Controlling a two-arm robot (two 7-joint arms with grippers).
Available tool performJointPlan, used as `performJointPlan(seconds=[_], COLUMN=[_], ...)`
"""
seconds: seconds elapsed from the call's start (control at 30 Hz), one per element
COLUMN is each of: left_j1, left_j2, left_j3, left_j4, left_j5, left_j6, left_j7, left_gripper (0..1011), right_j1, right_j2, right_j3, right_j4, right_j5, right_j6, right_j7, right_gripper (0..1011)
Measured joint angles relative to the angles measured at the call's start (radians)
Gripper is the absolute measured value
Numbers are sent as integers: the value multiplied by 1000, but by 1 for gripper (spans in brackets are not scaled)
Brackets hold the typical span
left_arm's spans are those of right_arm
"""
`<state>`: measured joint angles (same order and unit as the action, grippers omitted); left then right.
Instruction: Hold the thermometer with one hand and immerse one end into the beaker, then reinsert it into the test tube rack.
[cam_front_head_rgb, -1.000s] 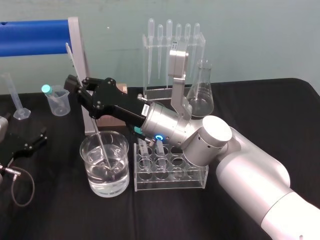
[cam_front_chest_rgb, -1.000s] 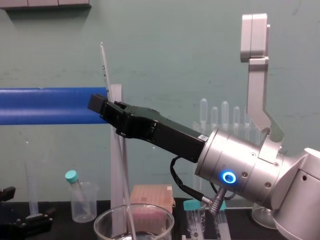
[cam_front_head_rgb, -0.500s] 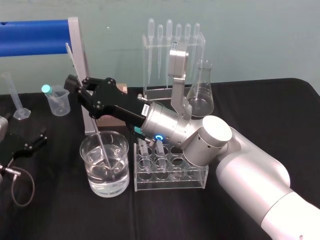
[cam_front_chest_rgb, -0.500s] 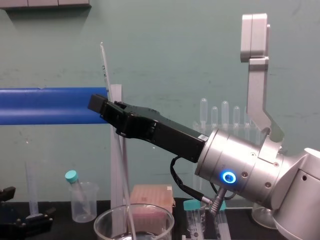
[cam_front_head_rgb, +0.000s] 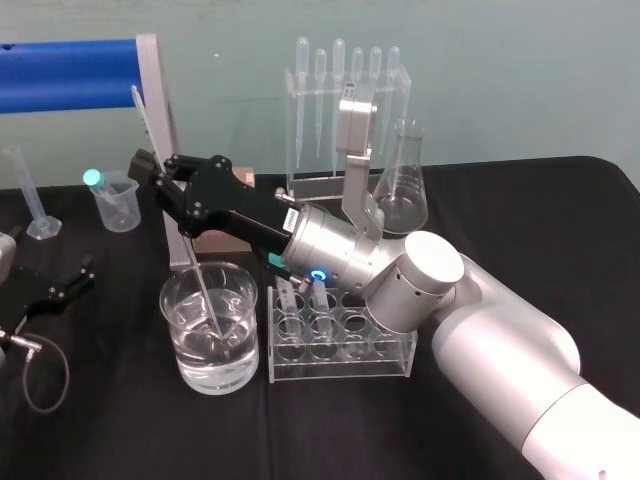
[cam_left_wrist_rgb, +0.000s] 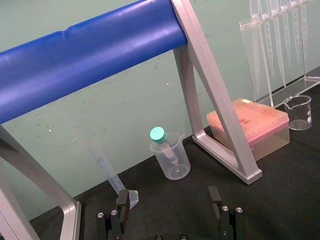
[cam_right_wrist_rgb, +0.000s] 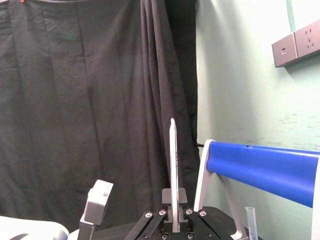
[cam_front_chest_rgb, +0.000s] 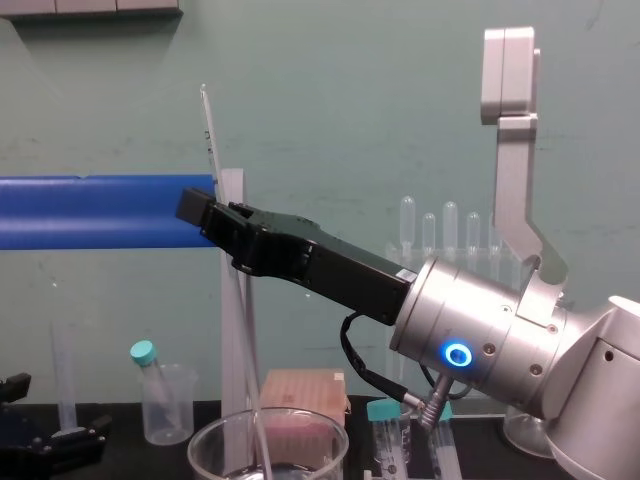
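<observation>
My right gripper is shut on the thermometer, a long thin whitish rod held steeply upright. The rod's lower end dips into the water inside the large clear beaker at the table's front left. In the chest view the gripper pinches the rod high above the beaker's rim. The right wrist view has the rod rising straight from between the closed fingers. The clear test tube rack stands just right of the beaker. My left gripper rests open at the far left.
A blue bar on a grey frame crosses behind the beaker. A small plastic cup with a teal-capped tube and a graduated cylinder stand at the back left. A pipette stand, a conical flask and a pink box stand at the back.
</observation>
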<state>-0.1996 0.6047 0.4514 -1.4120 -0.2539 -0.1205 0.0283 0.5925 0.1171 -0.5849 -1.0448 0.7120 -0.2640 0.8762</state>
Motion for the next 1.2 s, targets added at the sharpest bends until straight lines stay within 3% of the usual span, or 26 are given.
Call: performJointPlan(seconds=[1.2], left_j1=[0], left_j2=[0], left_j3=[0], left_j4=[0], left_j5=[0], left_j6=[0], left_j7=[0], left_gripper=[1008], right_j1=[0], right_j2=[0], right_j3=[0], right_j4=[0], right_j5=[0], right_j6=[0], right_j7=[0], right_gripper=[56])
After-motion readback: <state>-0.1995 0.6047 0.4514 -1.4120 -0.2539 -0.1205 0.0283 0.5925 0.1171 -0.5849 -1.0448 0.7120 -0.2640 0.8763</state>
